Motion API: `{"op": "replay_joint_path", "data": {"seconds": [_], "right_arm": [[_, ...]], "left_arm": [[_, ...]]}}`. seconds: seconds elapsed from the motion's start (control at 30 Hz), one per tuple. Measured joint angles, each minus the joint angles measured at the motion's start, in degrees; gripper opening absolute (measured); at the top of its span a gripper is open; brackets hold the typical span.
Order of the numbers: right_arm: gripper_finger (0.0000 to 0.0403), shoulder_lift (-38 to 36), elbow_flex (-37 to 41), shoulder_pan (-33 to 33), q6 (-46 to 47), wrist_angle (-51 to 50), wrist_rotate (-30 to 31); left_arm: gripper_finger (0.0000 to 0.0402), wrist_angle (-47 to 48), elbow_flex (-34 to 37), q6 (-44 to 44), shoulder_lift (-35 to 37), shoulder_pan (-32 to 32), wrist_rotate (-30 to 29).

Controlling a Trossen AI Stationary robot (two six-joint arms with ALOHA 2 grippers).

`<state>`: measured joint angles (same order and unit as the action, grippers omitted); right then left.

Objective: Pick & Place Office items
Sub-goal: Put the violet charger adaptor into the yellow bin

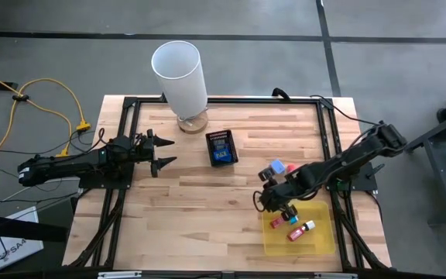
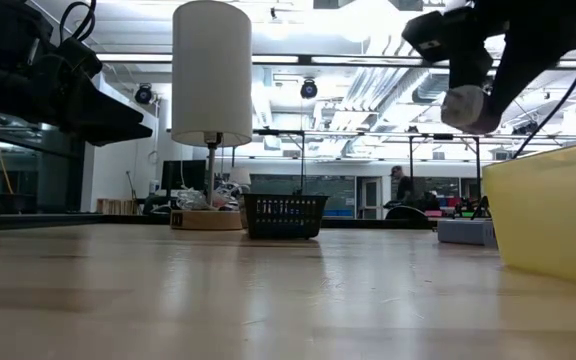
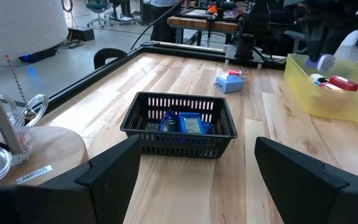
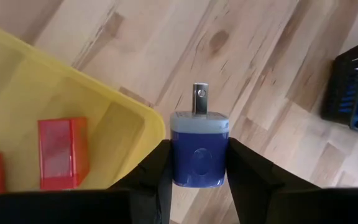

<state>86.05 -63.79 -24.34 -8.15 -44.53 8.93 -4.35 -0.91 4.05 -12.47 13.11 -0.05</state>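
My right pincer point(image 4: 197, 163) holds a small blue plug point(image 4: 197, 149) by its flat sides, above the worktop point(image 1: 200, 201) just at the yellow tray's point(image 4: 17, 93) corner. It looks light, stiff, smooth plastic — likely slippery. My left pincer point(image 1: 161, 152) waits wide open near the lamp point(image 1: 180, 77).

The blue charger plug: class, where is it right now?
The blue charger plug is clamped in the right claw, held above the table at the yellow tray's back left corner, right of the black mesh basket.
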Motion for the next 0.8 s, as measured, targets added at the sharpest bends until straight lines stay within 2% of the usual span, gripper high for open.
{"op": "replay_joint_path", "data": {"seconds": [0.37, 0.8], "right_arm": [[0.0111, -1.43, 0.0, -5.16, 4.32, -0.48, -0.04], [0.0113, -1.43, -0.01, -12.85, 16.05, -3.32, -0.08]], "left_arm": [[0.0308, 0.01, 0.0, 0.0, 0.0, 0.01, -0.02], [0.0308, -0.01, 0.0, 0.0, -0.02, 0.01, 0.0]]}}
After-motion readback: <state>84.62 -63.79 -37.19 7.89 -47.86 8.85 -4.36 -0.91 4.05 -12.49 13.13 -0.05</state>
